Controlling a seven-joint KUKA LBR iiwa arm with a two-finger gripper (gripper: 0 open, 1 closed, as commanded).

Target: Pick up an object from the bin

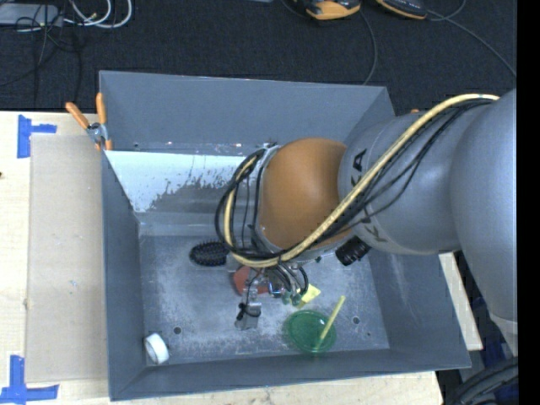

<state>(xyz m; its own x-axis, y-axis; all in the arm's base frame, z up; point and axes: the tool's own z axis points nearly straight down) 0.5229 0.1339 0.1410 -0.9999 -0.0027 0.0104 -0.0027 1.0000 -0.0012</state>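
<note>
From my remote station: a small white cap lies alone at the 7 o'clock corner of the grey bin. A black oval brush rests near the floor's middle, at 11 o'clock from the gripper. The gripper hangs low over the floor, with bare metal under its tip. I cannot tell whether it stands apart or together, and I see nothing held in it. A reddish lump sits just beside it at 12 o'clock, partly hidden under the wrist. A green round lid with a yellow stick leaning across it lies at 4 o'clock. I judge this the descent before a grasp, the reddish lump being the likeliest pick. The next move calls for a nudge toward 12 o'clock to straddle the lump before closing.
</note>
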